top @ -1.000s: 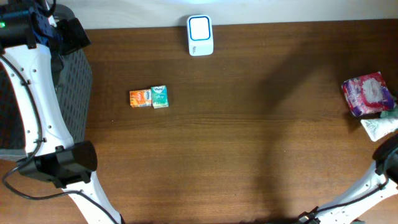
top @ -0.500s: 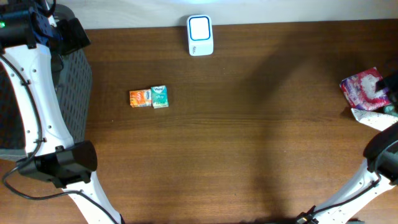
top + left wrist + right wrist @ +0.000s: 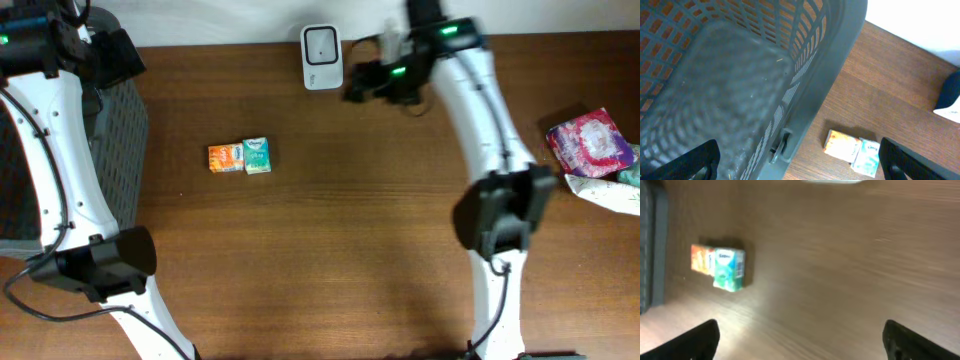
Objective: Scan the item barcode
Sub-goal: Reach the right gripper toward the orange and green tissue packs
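Note:
Two small packets lie side by side left of the table's middle: an orange one (image 3: 226, 158) (image 3: 842, 146) (image 3: 702, 260) and a teal one (image 3: 257, 156) (image 3: 867, 157) (image 3: 729, 269). The white barcode scanner (image 3: 321, 57) stands at the back edge, just showing at the top of the right wrist view (image 3: 832, 181). My right gripper (image 3: 355, 90) (image 3: 800, 340) hovers beside the scanner, open and holding nothing, well to the right of the packets. High over the basket at the far left, my left gripper (image 3: 110, 55) (image 3: 800, 165) is open and holding nothing.
A dark mesh basket (image 3: 120, 130) (image 3: 740, 75) stands at the left edge. At the right edge lie a pink patterned pack (image 3: 592, 148) and a white-green bag (image 3: 612, 196). The right arm's column rises from the front right.
The right arm has swung from the right edge, by the pink pack, to the back centre beside the scanner, and its jaws have opened. The left arm has not moved.

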Action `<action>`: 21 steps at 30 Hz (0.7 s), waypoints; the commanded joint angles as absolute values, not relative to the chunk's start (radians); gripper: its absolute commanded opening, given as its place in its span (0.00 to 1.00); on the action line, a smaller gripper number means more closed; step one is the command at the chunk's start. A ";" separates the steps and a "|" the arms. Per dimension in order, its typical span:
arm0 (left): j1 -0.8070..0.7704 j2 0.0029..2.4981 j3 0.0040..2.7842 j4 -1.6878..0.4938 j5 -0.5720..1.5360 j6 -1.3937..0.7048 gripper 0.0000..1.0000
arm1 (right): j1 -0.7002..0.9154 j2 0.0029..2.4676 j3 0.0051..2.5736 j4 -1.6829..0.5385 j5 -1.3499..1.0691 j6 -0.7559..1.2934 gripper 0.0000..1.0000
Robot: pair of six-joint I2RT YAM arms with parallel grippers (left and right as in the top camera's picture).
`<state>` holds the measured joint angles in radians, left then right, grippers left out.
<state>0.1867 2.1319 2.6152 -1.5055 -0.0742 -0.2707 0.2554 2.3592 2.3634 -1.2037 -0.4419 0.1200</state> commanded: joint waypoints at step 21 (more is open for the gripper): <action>0.193 2.126 2.618 -1.505 -0.067 -0.276 0.99 | 0.585 2.662 2.327 -0.863 -0.528 0.432 0.12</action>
<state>0.1867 2.1319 2.6152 -1.5066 -0.0742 -0.2707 0.5755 2.6423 2.3505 -0.8619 -0.5159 0.4271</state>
